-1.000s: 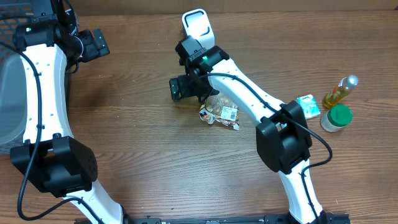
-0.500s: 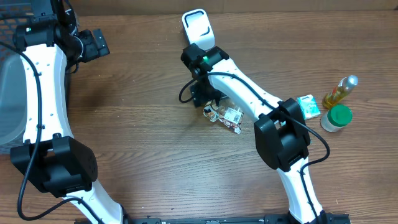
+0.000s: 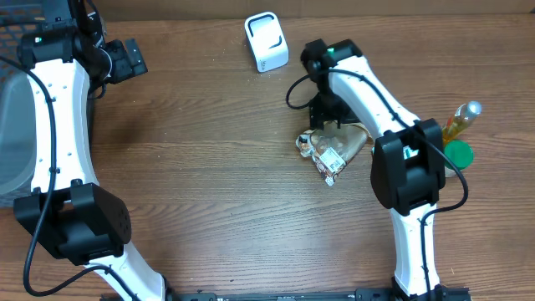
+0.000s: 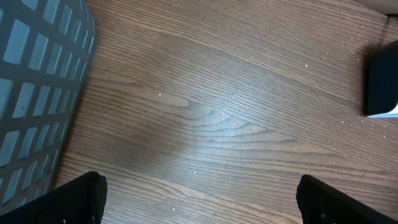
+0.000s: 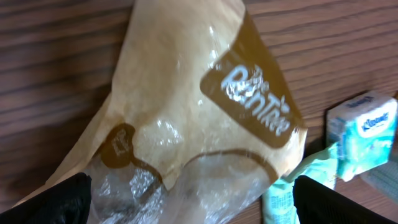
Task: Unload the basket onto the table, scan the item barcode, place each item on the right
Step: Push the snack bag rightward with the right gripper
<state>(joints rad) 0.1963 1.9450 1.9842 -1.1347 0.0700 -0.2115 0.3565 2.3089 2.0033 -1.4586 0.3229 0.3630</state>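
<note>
The item is a tan and clear snack bag [image 3: 336, 149] lying on the table, with a white label showing near its lower end. My right gripper [image 3: 324, 117] hangs just above the bag's upper end. In the right wrist view the bag [image 5: 186, 106] fills the space under my right gripper [image 5: 199, 208], whose black fingertips [image 5: 53, 199] stand wide apart and open on either side of it. The white scanner [image 3: 266, 41] stands at the back middle. My left gripper [image 3: 127, 58] is open at the far left over bare wood, and the left wrist view shows nothing between the fingers of this gripper [image 4: 214, 205].
A grey mesh basket [image 3: 10, 125] sits at the left edge, close to the left arm. A yellow bottle [image 3: 459, 122] and a green-lidded jar [image 3: 456, 157] stand at the right. A teal tissue pack [image 5: 364, 130] lies beside the bag.
My right arm has swung from under the scanner to the right. The snack bag has shifted right with it. The left arm has not moved.
</note>
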